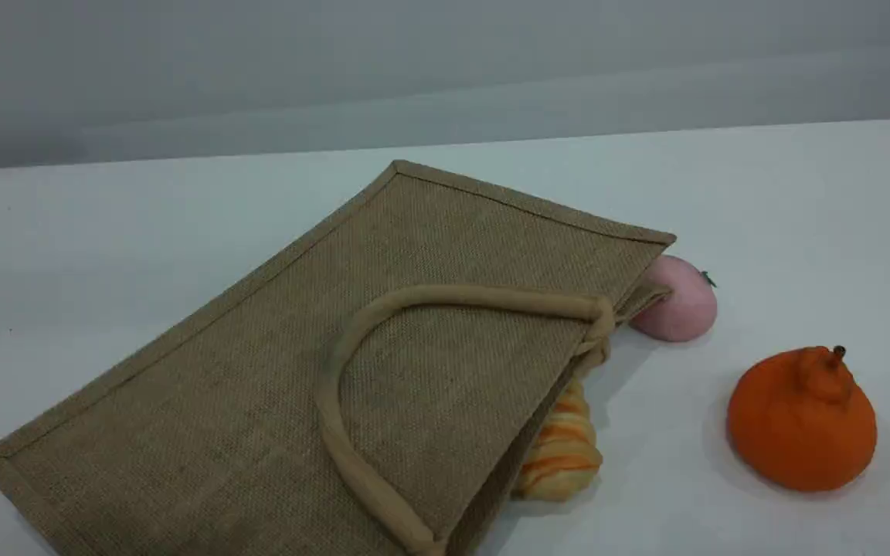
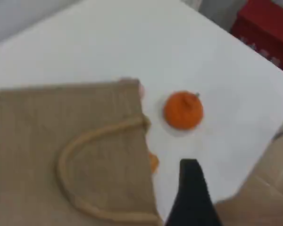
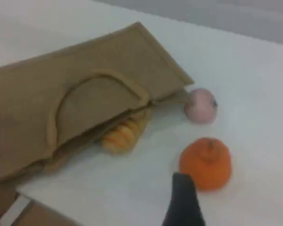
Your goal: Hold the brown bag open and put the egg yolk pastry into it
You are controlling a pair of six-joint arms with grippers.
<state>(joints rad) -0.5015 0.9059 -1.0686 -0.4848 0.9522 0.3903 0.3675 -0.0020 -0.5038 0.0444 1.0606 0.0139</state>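
The brown bag (image 1: 298, 371) lies flat on the white table, its beige handle (image 1: 352, 332) resting on top and its mouth facing right. It also fills the left of the left wrist view (image 2: 70, 141) and the right wrist view (image 3: 61, 103). The egg yolk pastry is hidden or out of view. No arm shows in the scene view. My left gripper (image 2: 191, 193) shows one dark fingertip above the table, right of the bag's mouth. My right gripper (image 3: 183, 200) shows one fingertip hovering just before the orange fruit. Neither holds anything.
A striped orange bread (image 1: 562, 452) pokes out from under the bag's mouth. A pink ball (image 1: 684, 300) sits at the bag's far right corner. An orange fruit (image 1: 800, 421) stands right of them. A red box (image 2: 266, 28) and cardboard (image 2: 264, 188) lie beyond the table's edge.
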